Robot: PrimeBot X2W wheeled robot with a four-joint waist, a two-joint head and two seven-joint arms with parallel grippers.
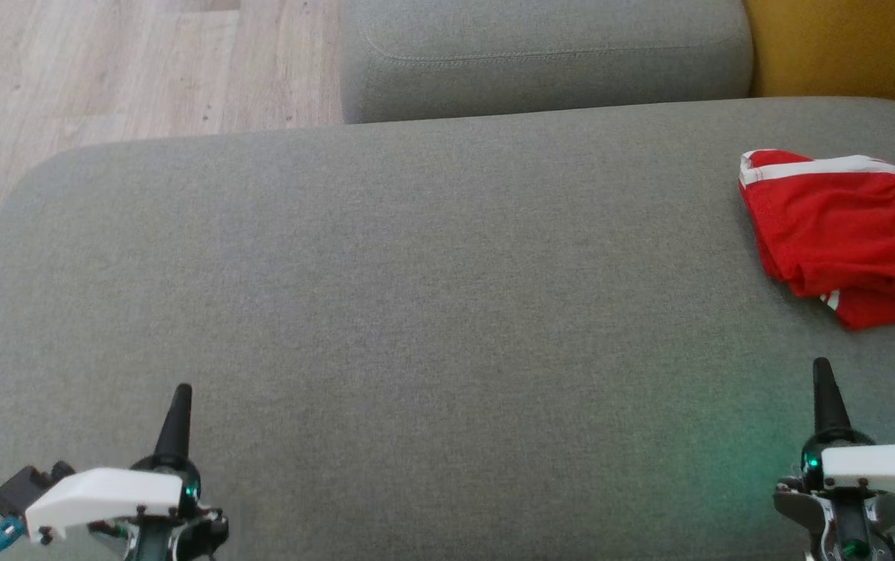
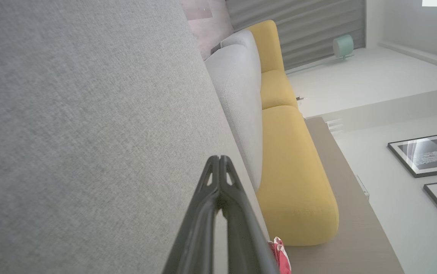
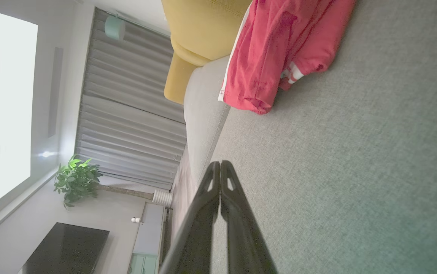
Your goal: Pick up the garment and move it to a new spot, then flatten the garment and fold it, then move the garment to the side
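The garment (image 1: 844,234) is a pair of red shorts with white trim, lying crumpled at the right edge of the grey cushion (image 1: 416,296). It also shows in the right wrist view, garment (image 3: 279,53), ahead of the fingers, and as a small red edge, garment (image 2: 281,255), in the left wrist view. My left gripper (image 1: 181,391) hovers low at the near left, shut and empty. My right gripper (image 1: 822,366) is at the near right, shut and empty, a short way in front of the garment. In each wrist view the tips meet: left gripper (image 2: 219,158), right gripper (image 3: 220,163).
A second grey cushion (image 1: 540,54) lies beyond the big one, with a yellow cushion (image 1: 844,47) at the far right. Wooden floor (image 1: 104,78) lies to the left. A wide bare stretch of cushion separates the two grippers.
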